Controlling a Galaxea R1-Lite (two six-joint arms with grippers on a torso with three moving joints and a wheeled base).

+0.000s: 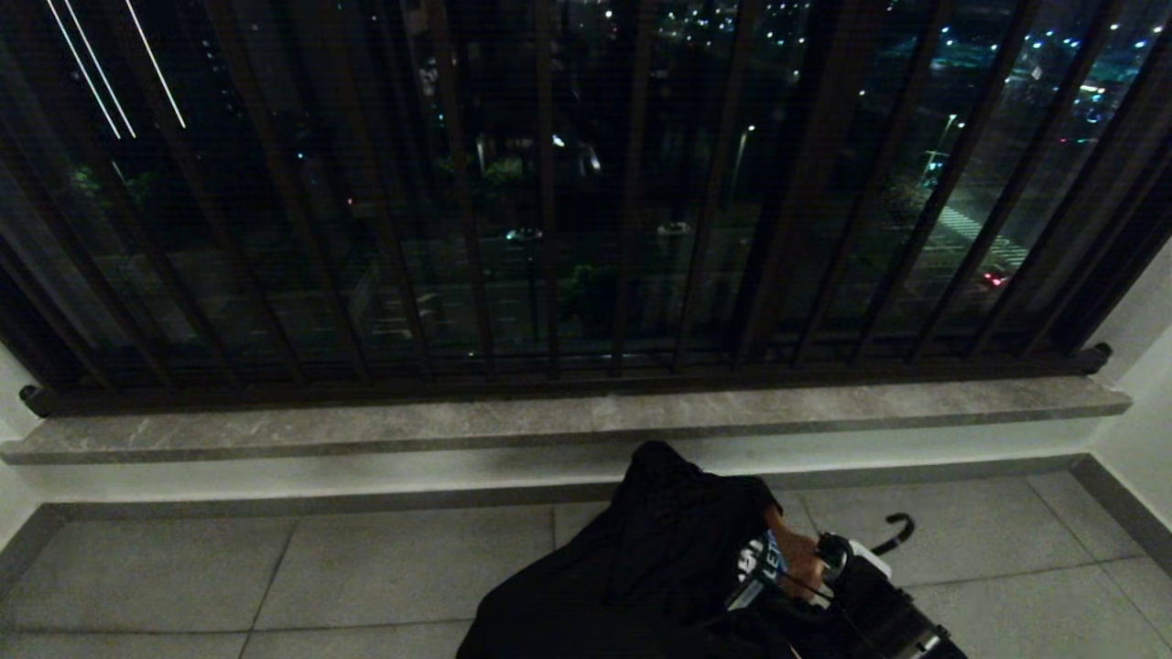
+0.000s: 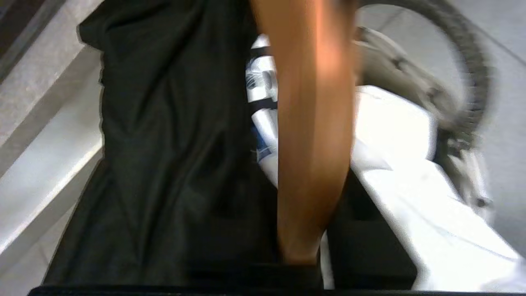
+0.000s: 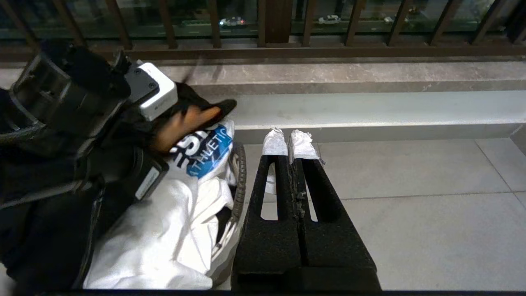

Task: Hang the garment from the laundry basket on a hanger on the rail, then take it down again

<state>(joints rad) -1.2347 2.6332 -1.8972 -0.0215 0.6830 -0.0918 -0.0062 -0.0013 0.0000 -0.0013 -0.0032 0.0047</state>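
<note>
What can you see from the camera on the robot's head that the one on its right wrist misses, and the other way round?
Only the head view shows the night city lights beyond the window bars. Only the right wrist view shows the right claw, shut, with white-wrapped tips, hovering over bare floor, and the basket's dark rim around white cloth. Both show the black garment, the grey stone sill and the left arm's white camera block.
</note>
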